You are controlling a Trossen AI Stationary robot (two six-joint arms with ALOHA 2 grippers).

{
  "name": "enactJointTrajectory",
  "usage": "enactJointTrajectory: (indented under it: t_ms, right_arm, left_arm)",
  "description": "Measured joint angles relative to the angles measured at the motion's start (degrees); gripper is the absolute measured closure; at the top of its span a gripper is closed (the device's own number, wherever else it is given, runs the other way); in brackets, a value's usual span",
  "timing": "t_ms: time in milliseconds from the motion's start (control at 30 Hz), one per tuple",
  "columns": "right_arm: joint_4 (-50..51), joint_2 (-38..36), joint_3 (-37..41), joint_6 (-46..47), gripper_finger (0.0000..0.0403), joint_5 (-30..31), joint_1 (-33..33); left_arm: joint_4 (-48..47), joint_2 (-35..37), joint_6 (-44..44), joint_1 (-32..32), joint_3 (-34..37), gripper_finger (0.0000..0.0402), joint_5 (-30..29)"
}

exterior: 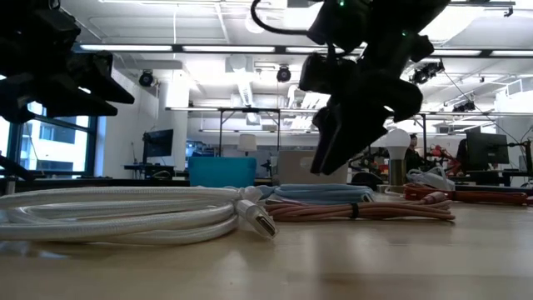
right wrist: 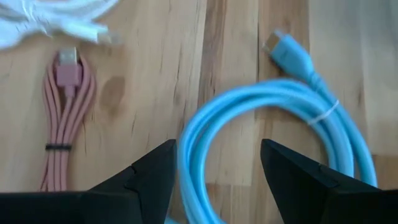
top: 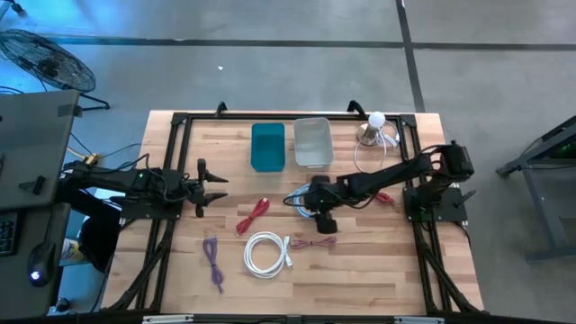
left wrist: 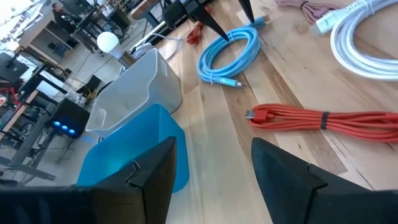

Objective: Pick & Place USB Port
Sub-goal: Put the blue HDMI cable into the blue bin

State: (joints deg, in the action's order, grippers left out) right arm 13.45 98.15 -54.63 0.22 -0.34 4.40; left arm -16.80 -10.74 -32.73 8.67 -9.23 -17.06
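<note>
The right pincer (top: 317, 203) hangs over the middle of the counter (top: 378, 261), its fingers spread and holding nothing; in the right wrist view the two dark fingers (right wrist: 149, 177) stand either side of a loop of the blue cable (right wrist: 280, 112), which lies coiled flat on the wood with one plug end pointing away from the coil; whether the fingers touch the cable cannot be told. The pink cable (right wrist: 62, 124), bundled and tied, lies just beside the blue one, and the white cable (top: 266, 252) lies coiled near it, toward the counter's front edge. The red cable (top: 253, 215) lies between the two arms, tied in a long bundle; the purple cable (top: 212, 259) lies well apart, nearer the front left. A further reddish cable (top: 385, 197) shows by the right arm.

The left pincer (top: 209, 187) waits above the counter's left side, fingers spread and empty, pointing toward the middle; its wrist view looks across at the blue bin (left wrist: 134, 155) and the grey bin (left wrist: 140, 87).

The two bins stand side by side near the back edge, touching or nearly so; a lamp (top: 376, 128) with a round white bulb stands to the right of the grey one.
</note>
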Motion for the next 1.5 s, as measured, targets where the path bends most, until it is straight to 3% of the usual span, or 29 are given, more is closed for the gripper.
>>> enactJointTrajectory:
  t_ms: [700,1300,1500]
  right_arm:
    - [0.42,0.08,0.02,3.85,0.0176,-1.62,0.15]
    - [-3.19,4.28,0.07,3.81,0.0176,-4.18,-0.33]
    - [-3.25,4.28,0.07,3.84,0.0197,-3.23,-0.28]
  left_arm:
    - [-0.09,0.00,0.19,0.00,0.00,0.0199,0.13]
    - [-0.09,0.00,0.39,0.00,0.02,0.0199,1.67]
    - [-0.09,0.01,0.68,0.00,0.00,0.0199,1.66]
